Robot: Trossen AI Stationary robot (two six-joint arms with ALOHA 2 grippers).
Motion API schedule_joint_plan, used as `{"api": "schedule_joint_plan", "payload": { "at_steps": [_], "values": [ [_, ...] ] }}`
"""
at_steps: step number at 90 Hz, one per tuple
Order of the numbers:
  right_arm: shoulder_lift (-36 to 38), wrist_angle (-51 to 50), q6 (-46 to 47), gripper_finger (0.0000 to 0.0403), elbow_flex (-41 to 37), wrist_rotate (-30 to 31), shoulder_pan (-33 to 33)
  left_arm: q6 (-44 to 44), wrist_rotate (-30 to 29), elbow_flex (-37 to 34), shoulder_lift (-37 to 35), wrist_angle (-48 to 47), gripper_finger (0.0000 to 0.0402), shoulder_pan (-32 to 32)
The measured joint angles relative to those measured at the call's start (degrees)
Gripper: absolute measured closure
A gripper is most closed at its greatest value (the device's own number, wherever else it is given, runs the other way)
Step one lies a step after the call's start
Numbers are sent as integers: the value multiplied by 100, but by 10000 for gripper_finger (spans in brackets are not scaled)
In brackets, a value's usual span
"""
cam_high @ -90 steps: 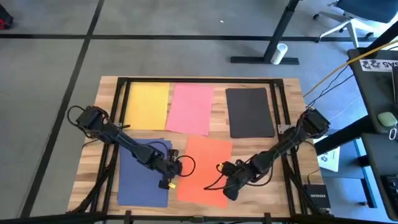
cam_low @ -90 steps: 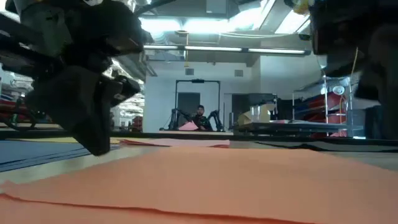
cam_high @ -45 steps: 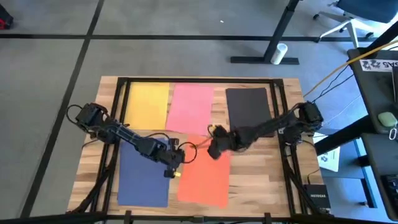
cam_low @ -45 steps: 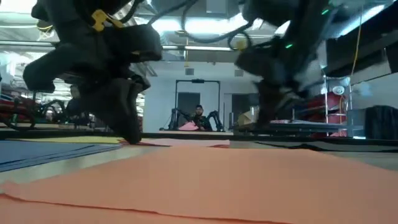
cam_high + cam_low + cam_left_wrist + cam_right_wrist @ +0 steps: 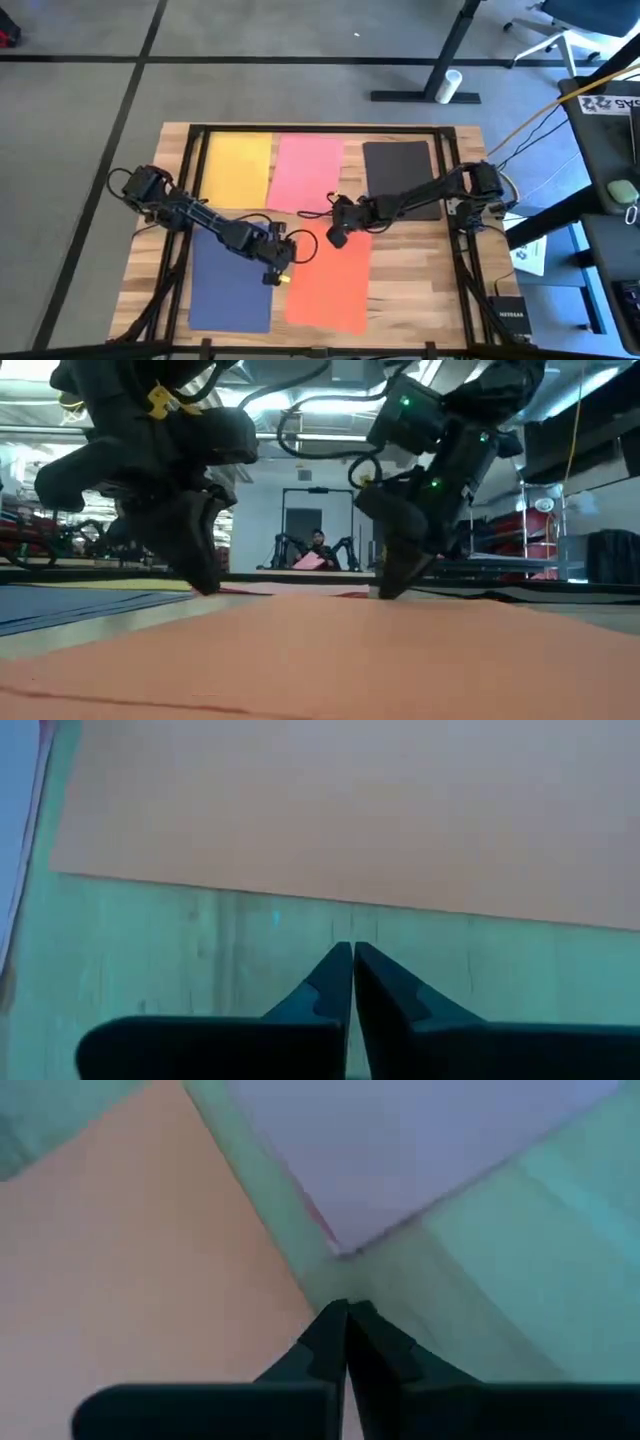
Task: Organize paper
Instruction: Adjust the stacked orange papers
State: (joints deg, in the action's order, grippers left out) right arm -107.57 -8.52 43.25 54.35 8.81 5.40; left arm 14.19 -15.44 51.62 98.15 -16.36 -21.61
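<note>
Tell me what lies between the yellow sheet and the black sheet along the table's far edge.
The pink sheet lies between the yellow sheet and the black sheet, with bare wood strips either side; the high view shows it.

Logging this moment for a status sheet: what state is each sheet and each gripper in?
yellow sheet: flat, far left of table.
pink sheet: flat, beside yellow.
black sheet: flat, far right.
navy sheet: flat, near left.
orange sheet: flat, near centre.
left gripper: shut, at orange sheet's left edge.
right gripper: shut, at orange sheet's far edge.
</note>
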Motion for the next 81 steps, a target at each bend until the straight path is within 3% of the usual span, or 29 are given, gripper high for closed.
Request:
{"api": "schedule_joint_plan", "payload": {
  "at_steps": [43,57,70,81],
  "values": [
    [78,74,-309,403,94,-489,93,67,126,2,-2,-135,401,-47],
    [431,-501,-574,403,378,-473,130,36,238,2,-2,-169,401,-122],
    [842,-1367,-751,403,732,-41,211,40,302,2,0,-260,401,-277],
    [1132,-2145,-652,403,937,21,626,75,524,2,0,-267,402,-467]
  ]
}}
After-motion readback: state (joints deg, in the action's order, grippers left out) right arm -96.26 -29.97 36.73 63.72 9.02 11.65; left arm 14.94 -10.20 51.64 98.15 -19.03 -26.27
